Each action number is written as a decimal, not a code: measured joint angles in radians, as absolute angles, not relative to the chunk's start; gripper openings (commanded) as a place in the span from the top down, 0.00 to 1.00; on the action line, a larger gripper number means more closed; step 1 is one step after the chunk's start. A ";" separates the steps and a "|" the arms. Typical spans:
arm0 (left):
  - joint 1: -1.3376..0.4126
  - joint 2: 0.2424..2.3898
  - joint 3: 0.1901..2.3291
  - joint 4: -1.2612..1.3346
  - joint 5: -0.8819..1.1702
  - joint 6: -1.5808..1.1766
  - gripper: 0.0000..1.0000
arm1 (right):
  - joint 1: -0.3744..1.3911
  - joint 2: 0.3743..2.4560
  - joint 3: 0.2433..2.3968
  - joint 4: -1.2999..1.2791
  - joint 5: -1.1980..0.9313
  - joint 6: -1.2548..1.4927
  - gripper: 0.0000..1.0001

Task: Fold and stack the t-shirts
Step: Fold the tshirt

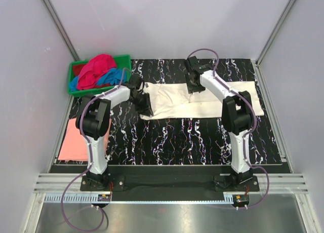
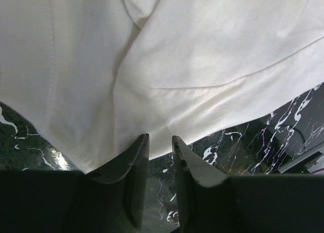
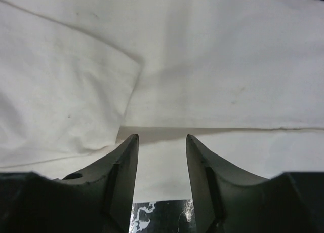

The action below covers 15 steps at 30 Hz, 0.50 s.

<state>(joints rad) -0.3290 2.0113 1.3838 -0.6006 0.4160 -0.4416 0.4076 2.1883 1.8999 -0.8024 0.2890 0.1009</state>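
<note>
A large cream t-shirt (image 1: 212,99) lies as a long folded strip across the far half of the table. My left gripper (image 1: 147,107) is at its left end. In the left wrist view its jaws (image 2: 160,137) stand a narrow gap apart with nothing between them, the tips at the hem of the cream cloth (image 2: 202,55). My right gripper (image 1: 194,86) is at the shirt's far edge, open and empty (image 3: 162,136), just above the cream cloth (image 3: 228,66). A folded salmon-pink t-shirt (image 1: 76,139) lies flat at the left. Magenta-red (image 1: 96,70) and blue (image 1: 109,77) t-shirts are bunched in the crate.
A green plastic crate (image 1: 81,92) stands at the far left corner. The black marbled mat (image 1: 177,142) covers the table. Pale walls close in the left, back and right sides.
</note>
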 measured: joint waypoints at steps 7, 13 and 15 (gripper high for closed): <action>-0.356 1.977 1.392 -0.615 0.385 -0.441 0.54 | 0.316 2.160 1.849 -0.799 0.167 0.113 0.36; -0.388 1.872 1.398 -0.610 0.327 -0.445 0.49 | 0.259 2.163 1.843 -0.809 0.129 0.103 0.22; -0.399 1.876 1.418 -0.605 0.314 -0.454 0.51 | 0.242 2.170 1.845 -0.815 0.108 0.114 0.22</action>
